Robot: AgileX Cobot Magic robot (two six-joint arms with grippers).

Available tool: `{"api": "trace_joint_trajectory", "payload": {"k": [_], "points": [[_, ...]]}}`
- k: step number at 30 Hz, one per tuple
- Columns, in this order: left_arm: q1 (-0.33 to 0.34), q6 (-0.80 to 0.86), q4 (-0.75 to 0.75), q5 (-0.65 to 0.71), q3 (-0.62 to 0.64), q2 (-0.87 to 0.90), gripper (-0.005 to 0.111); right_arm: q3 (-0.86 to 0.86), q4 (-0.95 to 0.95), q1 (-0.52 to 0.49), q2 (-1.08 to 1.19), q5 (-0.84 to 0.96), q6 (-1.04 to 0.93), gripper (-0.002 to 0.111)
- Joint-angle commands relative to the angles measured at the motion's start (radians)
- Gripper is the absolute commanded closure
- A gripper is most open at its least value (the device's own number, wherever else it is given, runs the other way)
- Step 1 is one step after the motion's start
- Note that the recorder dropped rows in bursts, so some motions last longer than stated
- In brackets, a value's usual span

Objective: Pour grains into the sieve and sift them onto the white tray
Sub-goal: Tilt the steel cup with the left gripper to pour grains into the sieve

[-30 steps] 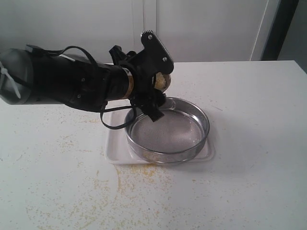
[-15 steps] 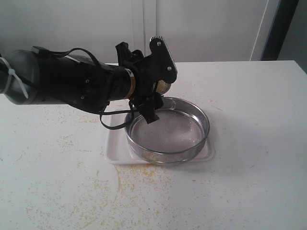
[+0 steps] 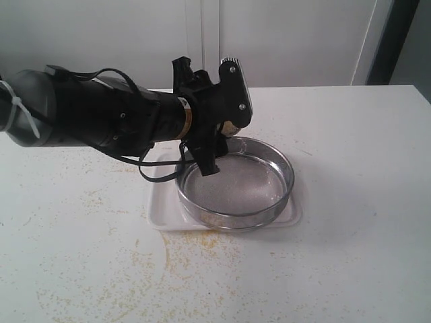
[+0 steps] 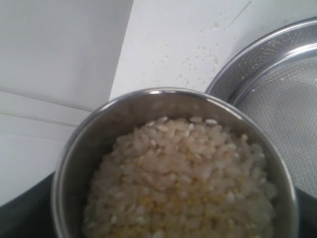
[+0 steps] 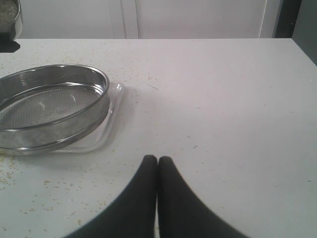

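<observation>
My left gripper (image 3: 225,124) is shut on a small steel cup (image 3: 233,126), held above the far left rim of the sieve (image 3: 237,220). The cup (image 4: 74,148) is heaped with the grains (image 4: 183,173), whitish rice with yellow millet. The sieve (image 4: 277,94), a wide steel ring with grey mesh, rests on the white tray (image 3: 158,214); its mesh looks nearly bare. In the right wrist view the sieve (image 5: 49,106) and the tray (image 5: 113,106) lie off to one side of my right gripper (image 5: 157,159), which is shut and empty above the table. The right gripper is out of the exterior view.
Yellow grains (image 3: 195,245) are scattered over the white table in front of and left of the tray. A white wall (image 3: 283,40) runs along the table's far edge. The cup (image 5: 9,15) shows at a corner of the right wrist view.
The left arm has carried the cup a little to the right, over the sieve's rim, and the gripper has rotated. The sieve and tray have not moved.
</observation>
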Motion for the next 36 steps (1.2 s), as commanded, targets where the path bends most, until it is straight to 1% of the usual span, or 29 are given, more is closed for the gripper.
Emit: {"api": "trace_joint_trajectory", "payload": {"k": [1, 9, 16, 24, 28, 36], "points": [[-0.004, 0.003, 0.073, 0.004, -0.009, -0.011, 0.107, 0.005, 0.000, 0.003, -0.007, -0.004, 0.004, 0.108], [-0.004, 0.003, 0.081, 0.005, -0.009, 0.005, 0.107, 0.005, 0.000, 0.003, -0.007, -0.004, 0.020, 0.108], [-0.004, 0.036, 0.081, 0.017, -0.009, 0.045, 0.107, 0.005, 0.000, 0.003, -0.007, -0.004, 0.020, 0.108], [-0.004, 0.134, 0.081, 0.017, -0.009, 0.060, 0.107, 0.005, 0.000, 0.003, -0.007, -0.004, 0.020, 0.108], [-0.004, 0.142, 0.081, 0.017, -0.009, 0.067, 0.107, 0.005, 0.000, 0.003, -0.007, -0.004, 0.020, 0.108], [-0.004, 0.234, 0.081, 0.017, -0.009, 0.081, 0.107, 0.005, 0.000, 0.003, -0.007, -0.004, 0.020, 0.108]]}}
